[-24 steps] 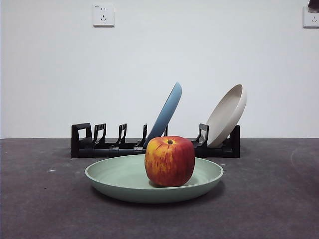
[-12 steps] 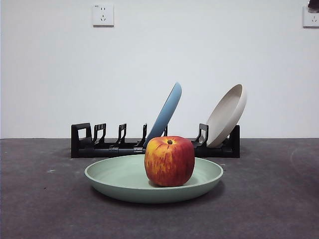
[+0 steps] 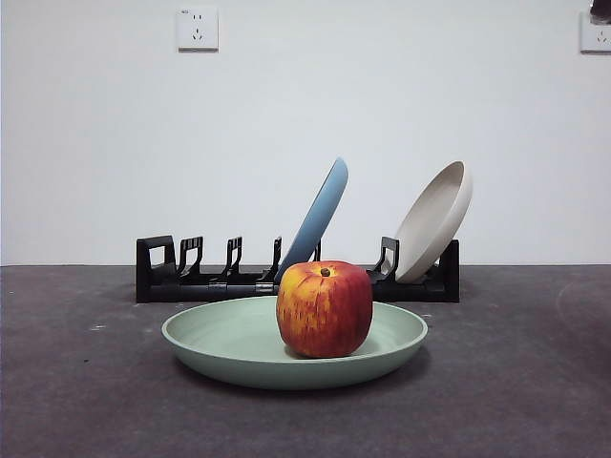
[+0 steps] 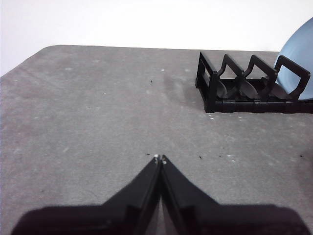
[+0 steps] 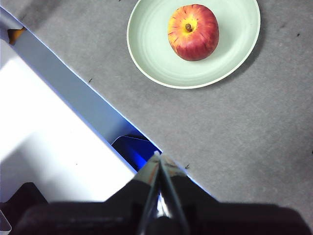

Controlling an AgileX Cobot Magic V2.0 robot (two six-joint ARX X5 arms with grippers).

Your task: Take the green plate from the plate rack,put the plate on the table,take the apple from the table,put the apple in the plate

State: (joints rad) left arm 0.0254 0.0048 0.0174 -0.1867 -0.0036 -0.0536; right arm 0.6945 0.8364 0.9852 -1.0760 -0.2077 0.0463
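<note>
The green plate [image 3: 239, 345] lies flat on the dark grey table [image 3: 76, 382], in front of the black plate rack [image 3: 205, 279]. The red apple [image 3: 325, 308] sits upright in the plate; both also show in the right wrist view, apple [image 5: 193, 32] on plate [image 5: 161, 63]. My right gripper [image 5: 159, 155] is shut and empty, high above the table's edge, well away from the plate. My left gripper [image 4: 159, 157] is shut and empty over bare table, apart from the rack's end [image 4: 230, 83].
A light blue plate [image 3: 318, 215] and a beige plate [image 3: 434, 221] lean in the rack. The blue plate's edge shows in the left wrist view [image 4: 301, 54]. A white surface [image 5: 49, 127] lies beyond the table's edge under the right gripper. A black arm tip [image 3: 601, 10] shows at the top right corner.
</note>
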